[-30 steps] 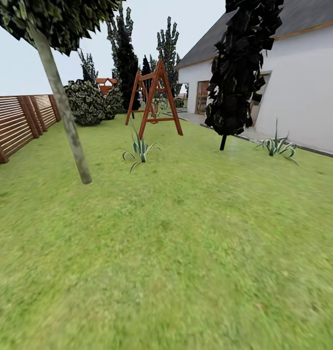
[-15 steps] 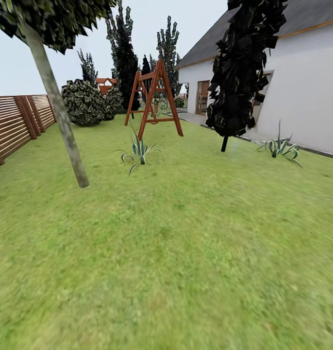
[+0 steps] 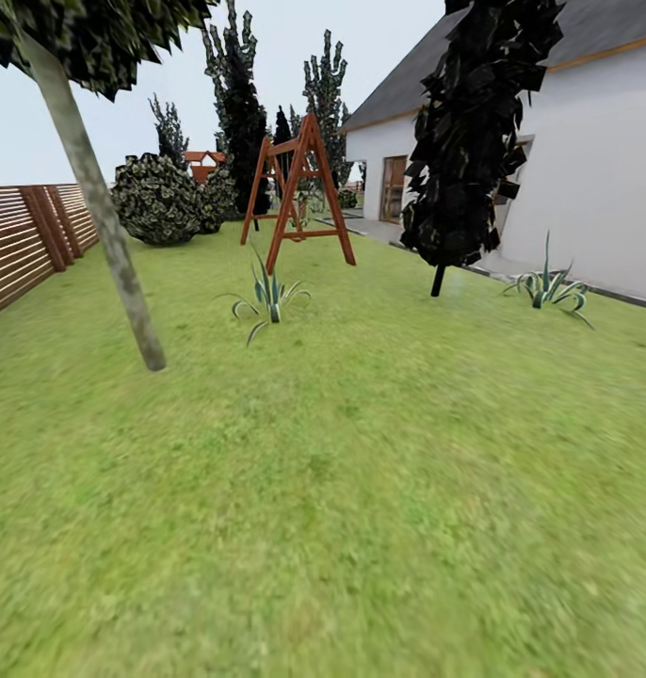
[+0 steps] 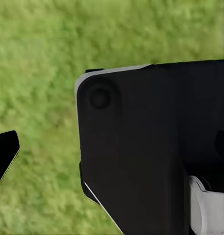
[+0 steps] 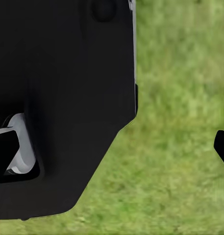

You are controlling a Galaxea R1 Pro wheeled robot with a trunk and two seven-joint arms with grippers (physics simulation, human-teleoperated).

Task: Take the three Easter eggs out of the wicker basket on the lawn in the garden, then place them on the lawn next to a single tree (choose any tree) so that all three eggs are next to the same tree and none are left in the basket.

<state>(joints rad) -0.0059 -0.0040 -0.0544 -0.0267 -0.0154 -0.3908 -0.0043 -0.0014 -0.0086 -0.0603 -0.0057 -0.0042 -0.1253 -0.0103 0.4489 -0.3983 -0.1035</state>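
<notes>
The Easter eggs and the wicker basket are out of view. Mottled green lawn spreads ahead of me. A tree with a thin pale grey trunk and a dark leafy crown stands at the near left. Further off on the right, a second tree with a dense dark crown rises on a thin stem. My left gripper hangs over grass, one black fingertip at the picture's edge, apparently open. The right gripper is open over grass with nothing between its fingers.
A red-brown wooden swing frame stands mid-lawn, with a spiky striped plant before it and another by the white house. A slatted brown fence and round shrubs line the left.
The whole head view has shifted a little: the pale trunk and fence slid left and the right-hand plant slid right, so the camera is moving forward. Nothing in the garden moved.
</notes>
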